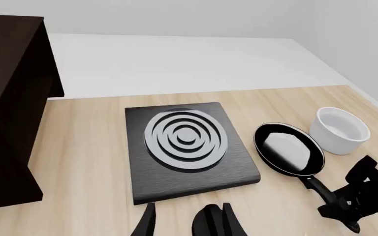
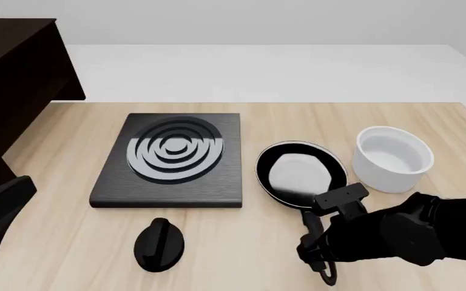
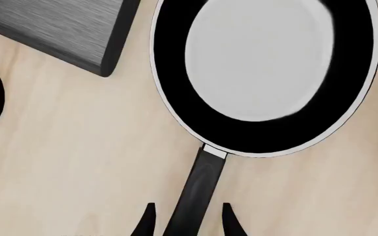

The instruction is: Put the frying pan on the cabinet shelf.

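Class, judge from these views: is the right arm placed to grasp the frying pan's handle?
Probably yes: the right gripper straddles the frying pan handle, fingers open on either side, nothing between.

A black square stove plate (image 2: 170,162) with grey concentric rings lies flat on the pale wooden table (image 2: 241,248), left of centre in the front view. A white round bowl (image 2: 392,157) stands upright towards the table's right side, well apart from the plate. A small black round knob (image 2: 159,244) rests on the table just in front of the plate, near its front edge.
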Tool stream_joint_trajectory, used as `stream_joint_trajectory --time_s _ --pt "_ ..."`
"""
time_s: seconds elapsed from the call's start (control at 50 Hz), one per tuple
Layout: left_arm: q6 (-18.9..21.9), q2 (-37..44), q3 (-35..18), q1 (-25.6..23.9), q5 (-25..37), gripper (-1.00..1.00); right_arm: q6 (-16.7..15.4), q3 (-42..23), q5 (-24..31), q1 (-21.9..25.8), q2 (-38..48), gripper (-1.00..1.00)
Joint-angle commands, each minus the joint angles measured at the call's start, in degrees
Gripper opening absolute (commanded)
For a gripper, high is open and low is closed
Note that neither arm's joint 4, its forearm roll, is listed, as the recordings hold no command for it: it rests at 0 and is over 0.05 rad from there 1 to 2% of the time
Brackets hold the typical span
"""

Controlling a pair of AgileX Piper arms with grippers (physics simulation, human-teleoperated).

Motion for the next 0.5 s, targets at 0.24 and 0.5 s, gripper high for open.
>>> stream_joint_trajectory --time_s 0.24,0.5 --pt "0.2 0.1 -0.6 0.1 0.5 1.00 1.0 1.5 -3.3 0.5 3.2 1.00" --pt "0.5 0.3 -1.1 0.1 0.8 1.00 3.8 4.4 -6.5 2.1 4.4 1.00"
